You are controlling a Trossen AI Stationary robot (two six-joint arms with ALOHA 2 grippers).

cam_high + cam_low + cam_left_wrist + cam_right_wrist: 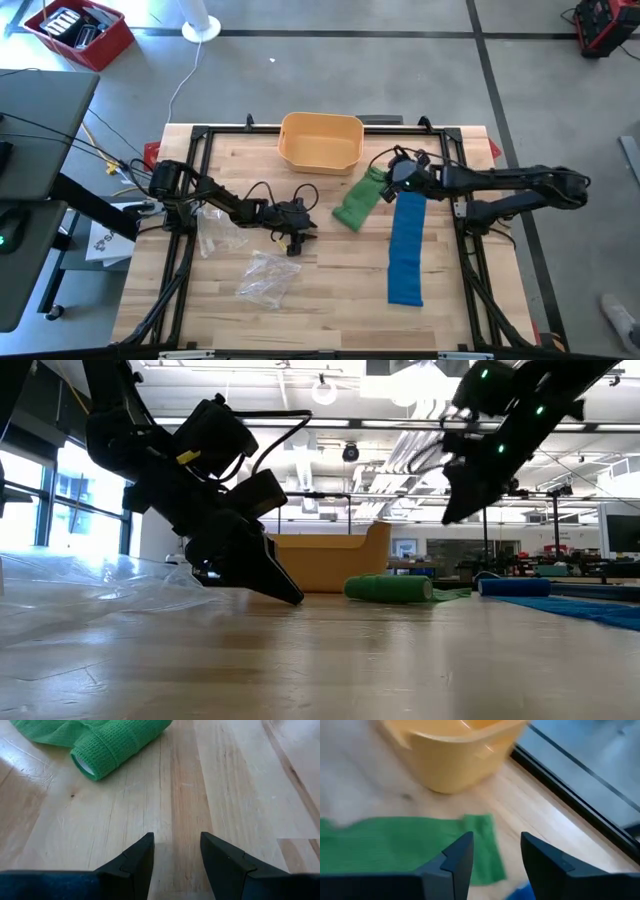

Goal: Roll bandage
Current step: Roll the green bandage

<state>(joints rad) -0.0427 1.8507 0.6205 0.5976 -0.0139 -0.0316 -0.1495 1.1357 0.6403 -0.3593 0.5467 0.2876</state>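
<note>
Bandage [358, 203] first: the green one lies mid-worktop, in front of the yellow bin [320, 140], rolled at its near end with a flat tail running back toward my right gripper [392, 186]. A blue strip [406, 248] lies stretched flat just beside it, on the right.

My right jaws hang above the green tail's end, parted, with nothing between them; the wrist view shows the flat green cloth beneath and ahead of the fingers [457, 855]. My left gripper [293, 238] rests low on the worktop [330, 290], jaws released and empty, pointing at the open end of the roll [117, 745], which sits near but apart from them. Clear plastic bags [268, 275] lie beside that arm (well out of the rolling path, I judge).

As I read it, the green roll is only part wound, so the step in hand is taking up the tail. To do it well I would steady the roll from the side with the left jaws, hold the tail flat and lightly taut with the right, and keep the edges square so it does not cone. Too loose a tail would leave a slack roll.
</note>
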